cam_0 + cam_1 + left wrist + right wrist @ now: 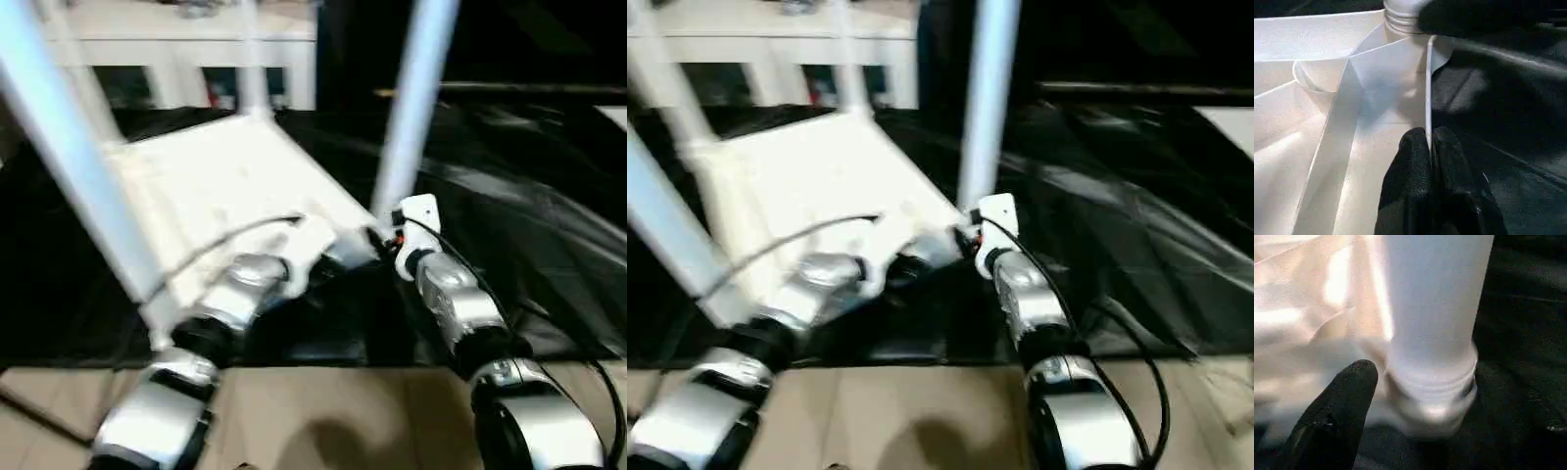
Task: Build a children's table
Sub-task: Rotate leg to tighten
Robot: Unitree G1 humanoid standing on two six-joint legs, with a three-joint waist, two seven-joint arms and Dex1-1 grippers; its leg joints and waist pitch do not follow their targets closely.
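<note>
Leg (1435, 308) seating in tabletop (1312, 39) socket. Left pincer (1429, 161) clenched on rim; right pincer (1400, 382) released. Next: screw tight.

Black sheet (509, 225) on floor; white furniture (176, 39) behind – beige floor tiles nearest

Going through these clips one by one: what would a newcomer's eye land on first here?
The white plastic tabletop, lying ribbed underside up on black sheeting, with long white tube legs rising from its corners. Next, the left gripper, shut on the tabletop's thin edge wall, and the right gripper's black finger beside the base of the nearest leg.
</note>
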